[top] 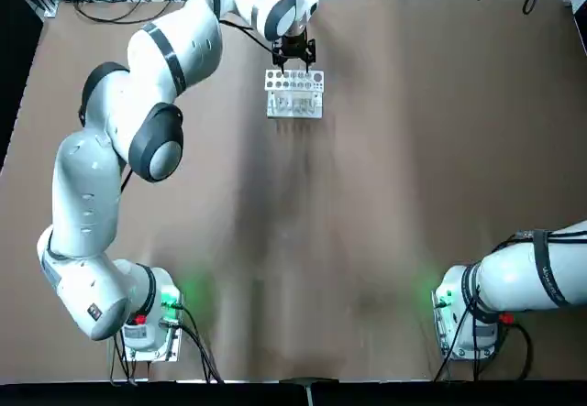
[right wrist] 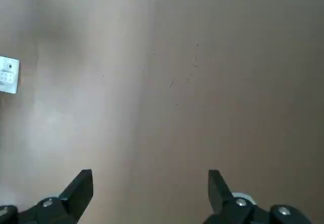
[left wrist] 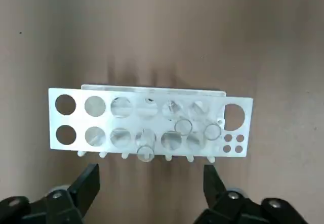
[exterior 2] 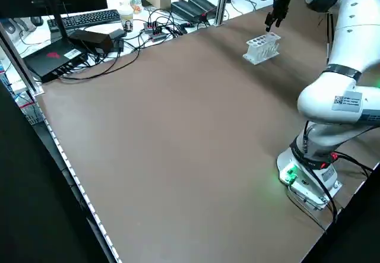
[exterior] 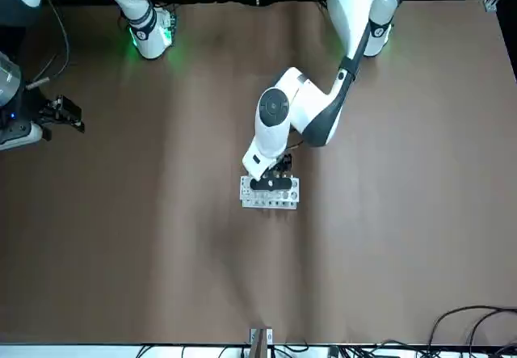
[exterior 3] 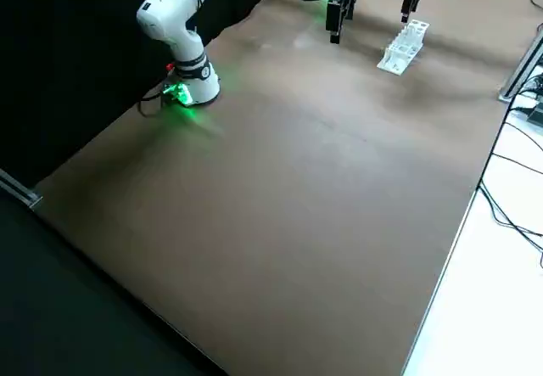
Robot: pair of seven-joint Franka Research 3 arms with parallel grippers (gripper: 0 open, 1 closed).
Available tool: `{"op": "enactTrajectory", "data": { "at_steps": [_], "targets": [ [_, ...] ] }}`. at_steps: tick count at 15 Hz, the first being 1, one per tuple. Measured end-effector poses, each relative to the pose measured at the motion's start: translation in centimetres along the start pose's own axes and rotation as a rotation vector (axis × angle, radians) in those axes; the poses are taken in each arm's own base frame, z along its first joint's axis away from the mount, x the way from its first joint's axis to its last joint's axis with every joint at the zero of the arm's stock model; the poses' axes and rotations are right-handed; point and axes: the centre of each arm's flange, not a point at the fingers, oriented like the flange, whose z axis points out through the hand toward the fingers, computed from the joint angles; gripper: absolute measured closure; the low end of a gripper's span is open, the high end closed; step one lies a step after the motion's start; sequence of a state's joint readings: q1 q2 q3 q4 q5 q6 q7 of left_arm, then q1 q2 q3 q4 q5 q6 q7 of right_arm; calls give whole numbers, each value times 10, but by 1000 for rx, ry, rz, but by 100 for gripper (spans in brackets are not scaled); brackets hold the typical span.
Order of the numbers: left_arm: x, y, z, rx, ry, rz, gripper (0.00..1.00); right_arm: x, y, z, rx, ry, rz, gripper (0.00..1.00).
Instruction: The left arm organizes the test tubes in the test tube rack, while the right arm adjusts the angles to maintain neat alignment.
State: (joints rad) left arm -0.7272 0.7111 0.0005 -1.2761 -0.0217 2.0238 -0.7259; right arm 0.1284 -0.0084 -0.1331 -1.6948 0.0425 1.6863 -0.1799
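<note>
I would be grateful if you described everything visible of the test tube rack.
The white, rectangular, plastic-looking test tube rack stands upright on the brown table. Two rows of large round holes pierce its top plate, with four small holes grouped near one end; a lower tier shows beneath. Several clear tubes sit in it, some leaning. The left arm's black gripper hovers by it, jaws open, apparently not gripping it.

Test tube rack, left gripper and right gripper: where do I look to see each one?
Test tube rack (left wrist: pixel 71 142): left wrist view, top plate.
Left gripper (left wrist: pixel 152 181): left wrist view, between its fingertips.
Right gripper (right wrist: pixel 151 173): right wrist view, between its fingertips.
</note>
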Motion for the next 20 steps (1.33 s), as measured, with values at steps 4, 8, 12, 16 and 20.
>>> {"op": "enactTrajectory", "data": {
  "at_steps": [4,8,12,16,20],
  "targets": [
    [0,-1,1,5,-2,-1,24,0,0,1,0,-1,-1,0],
    [1,-3,9,15,-10,-4,33,0,0,1,0,-1,-1,0],
    [0,-4,23,34,-31,-4,35,0,1,1,0,-1,1,0],
    [-1,-5,25,42,-40,1,37,0,1,1,0,-1,1,0],
    [-1,-6,28,46,-46,21,41,0,1,1,0,-1,1,0]
  ]
}}
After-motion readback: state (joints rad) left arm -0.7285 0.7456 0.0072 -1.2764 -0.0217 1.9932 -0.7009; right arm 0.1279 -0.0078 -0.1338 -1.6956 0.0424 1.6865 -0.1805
